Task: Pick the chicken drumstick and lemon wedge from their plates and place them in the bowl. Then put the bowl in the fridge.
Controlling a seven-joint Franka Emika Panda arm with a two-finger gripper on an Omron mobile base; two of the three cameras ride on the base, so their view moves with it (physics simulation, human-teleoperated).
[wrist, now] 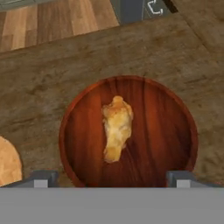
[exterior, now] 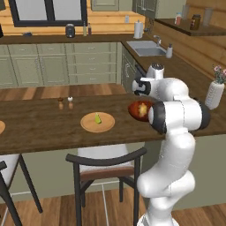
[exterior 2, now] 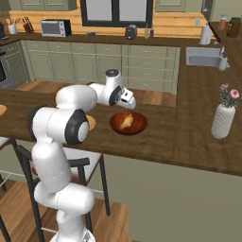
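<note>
From the left base view I see the chicken drumstick [exterior: 142, 108] lying inside the reddish-brown bowl [exterior: 134, 110] on the dark wooden tabletop [exterior: 44, 126], the bowl partly hidden behind my arm's elbow. The lemon wedge [exterior: 97, 118] sits upright on a tan plate [exterior: 97, 122] to the left of the bowl, well apart from it. A second plate [exterior: 1, 127] pokes in at the far left edge. Two small shakers [exterior: 65, 103] stand behind the lemon's plate, and a white vase [exterior: 214, 95] of flowers stands at the right.

From the right base view, my hand hangs just above and behind the bowl [exterior 2: 137, 126], with the drumstick [exterior 2: 125, 121] resting near its middle. The vase [exterior 2: 223, 121] stands to the right, well apart from the bowl. The sink [exterior 2: 203, 56] is set in the far counter and a microwave [exterior 2: 55, 28] sits at the back left. I cannot make out the fingers here.

In the hand view, my gripper [wrist: 112, 178] looks straight down on the bowl [wrist: 170, 131]; the drumstick [wrist: 116, 127] lies along its floor. The two fingers [wrist: 43, 178] are spread wide and empty, one at each side of the bowl's near rim. An edge of the lemon's plate [wrist: 8, 162] shows at lower left
</note>
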